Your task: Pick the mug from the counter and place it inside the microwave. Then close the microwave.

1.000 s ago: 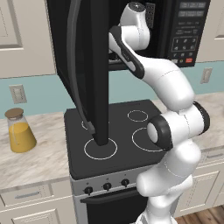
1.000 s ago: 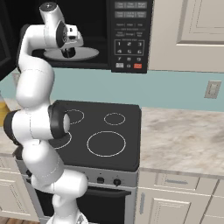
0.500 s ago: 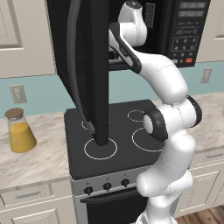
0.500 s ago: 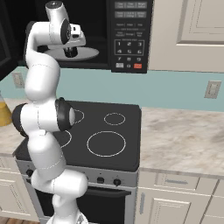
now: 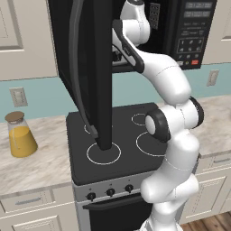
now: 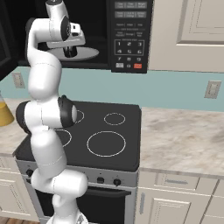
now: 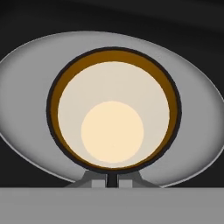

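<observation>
I look straight down into the mug (image 7: 113, 127), black with a pale yellowish inside. It is over the white round plate (image 7: 26, 87) inside the microwave (image 6: 131, 35). My gripper (image 7: 112, 181) is shut on the mug's handle. From the right base view the mug (image 6: 70, 52) hangs under my hand, at the plate (image 6: 89, 53); whether it touches the plate I cannot tell. The microwave door (image 5: 90, 67) stands wide open, its long handle (image 5: 76, 67) facing out. The counter (image 6: 183, 135) runs beside the stove.
The open door reaches out over the black stovetop (image 5: 131, 144) and hides part of the cavity in the left base view. A cork-topped flask of orange liquid (image 5: 19, 135) stands on the left counter (image 5: 36, 167). Cream cabinets (image 6: 188, 30) flank the microwave.
My arm has straightened upward and the hand has carried the mug a little deeper into the microwave, over the plate. The gripper stayed shut.
</observation>
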